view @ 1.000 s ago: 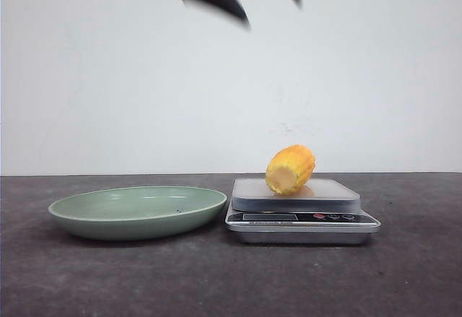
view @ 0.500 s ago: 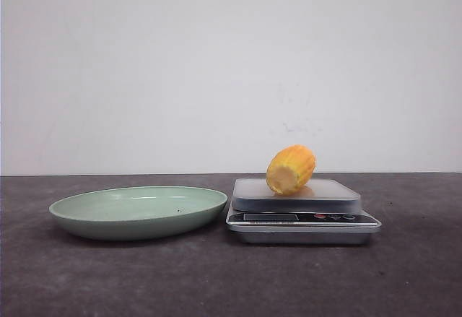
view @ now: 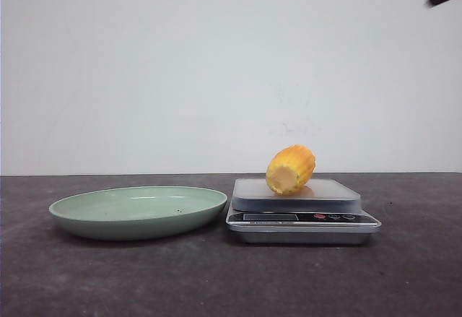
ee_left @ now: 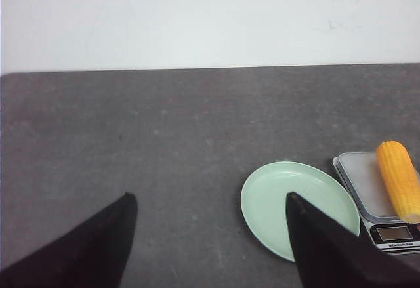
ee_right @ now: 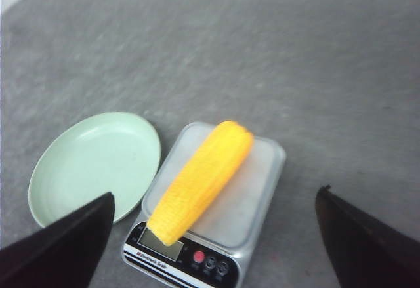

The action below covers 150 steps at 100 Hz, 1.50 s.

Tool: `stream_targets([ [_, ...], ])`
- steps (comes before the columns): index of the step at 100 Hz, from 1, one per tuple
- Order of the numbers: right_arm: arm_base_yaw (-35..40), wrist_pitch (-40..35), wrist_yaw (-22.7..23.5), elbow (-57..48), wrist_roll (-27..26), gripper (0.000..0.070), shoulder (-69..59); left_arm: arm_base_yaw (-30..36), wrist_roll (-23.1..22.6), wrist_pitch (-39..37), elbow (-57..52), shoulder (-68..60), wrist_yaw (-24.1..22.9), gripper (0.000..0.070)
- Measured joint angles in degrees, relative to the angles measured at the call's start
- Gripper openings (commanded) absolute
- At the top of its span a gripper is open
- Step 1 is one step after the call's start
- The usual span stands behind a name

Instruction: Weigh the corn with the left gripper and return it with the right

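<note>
Plain white wall [view: 216, 64] (faintly scuffed), dark tabletop [view: 216, 281].

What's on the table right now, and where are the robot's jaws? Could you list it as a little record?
corn: lying on its side on the scale's platform, held by nothing
scale: on the dark table, right of the plate
plate: green, nothing in it
table: dark grey
left gripper: open, high above the table, holding nothing
right gripper: open, above the scale, holding nothing
task stage: corn on the scale, not yet returned
</note>
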State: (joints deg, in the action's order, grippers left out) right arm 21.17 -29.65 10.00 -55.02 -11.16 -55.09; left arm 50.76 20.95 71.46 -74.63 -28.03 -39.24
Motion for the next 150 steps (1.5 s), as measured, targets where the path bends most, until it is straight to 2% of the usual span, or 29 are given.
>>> stream_targets([
  [20, 7.0, 5.7, -5.1, 0.0, -2.6, 0.0621, -10.9, 0.0, 2.7, 2.8, 1.0, 0.7, 0.1, 0.0430],
  [31, 8.9, 8.1, -5.7, -0.3, -4.1, 0.0621, -17.6, 0.0, 3.3, 2.8, 1.0, 0.7, 0.2, 0.0430],
  [58, 11.1, 9.6, -9.4, -4.5, -6.9, 0.0618, -30.7, 0.0, 3.9, 2.8, 1.0, 0.7, 0.2, 0.0430],
  [73, 11.2, 9.8, -10.2, -6.4, -8.4, 0.0564, -34.2, 0.0, 3.9, 2.9, 1.0, 0.7, 0.2, 0.0430],
  [92, 11.2, 10.0, -11.3, -7.4, -9.9, 0.0557, -38.3, 0.0, 3.9, 3.0, 1.0, 0.7, 0.3, 0.0430],
  [96, 11.2, 10.0, -11.3, -7.4, -10.1, 0.0515, -39.0, 0.0, 3.9, 3.1, 1.0, 0.7, 0.3, 0.0430],
  [101, 11.2, 9.6, -11.3, -7.4, -10.3, 0.0430, -39.6, 0.0, 3.9, 3.4, 1.0, 0.7, 0.3, 0.0430],
  [120, 12.2, 9.8, -13.7, -7.4, -11.5, 0.0000, -39.8, 0.0, 3.9, 4.3, 1.0, 0.7, 0.3, 0.0430],
  [150, 14.3, 9.7, -17.3, -7.5, -11.7, 0.0000, -39.5, 0.0, 3.9, 4.3, 1.0, 0.7, 0.3, 0.0430],
])
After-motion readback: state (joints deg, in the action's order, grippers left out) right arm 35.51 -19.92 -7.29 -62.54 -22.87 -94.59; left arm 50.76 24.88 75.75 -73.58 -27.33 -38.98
